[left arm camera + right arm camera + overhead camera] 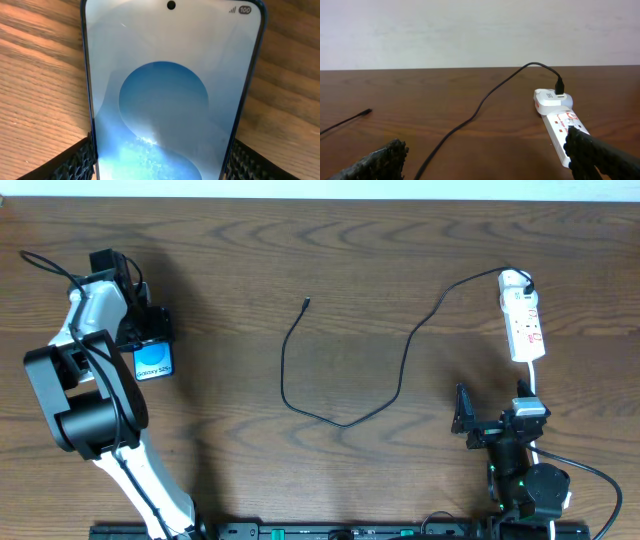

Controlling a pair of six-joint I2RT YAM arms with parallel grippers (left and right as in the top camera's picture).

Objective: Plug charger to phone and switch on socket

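Brown wood-grain tabletop [250, 240] spreads beneath two robot arms. At the frame's upper left, the left hand [160, 165] clasps the phone [153, 363] across its width, screen up. At lower right, the right hand [497, 420] hangs spread wide and empty, just below the white socket [523, 320]. The charger [400, 370] loops across the centre, its connector [306, 303] lying free at upper middle, well apart from the phone. Plugging in likely calls for a steadily held phone and a square, level approach with the connector.

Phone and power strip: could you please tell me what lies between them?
Only the black charger cable, with its loose plug, as the overhead view shows.
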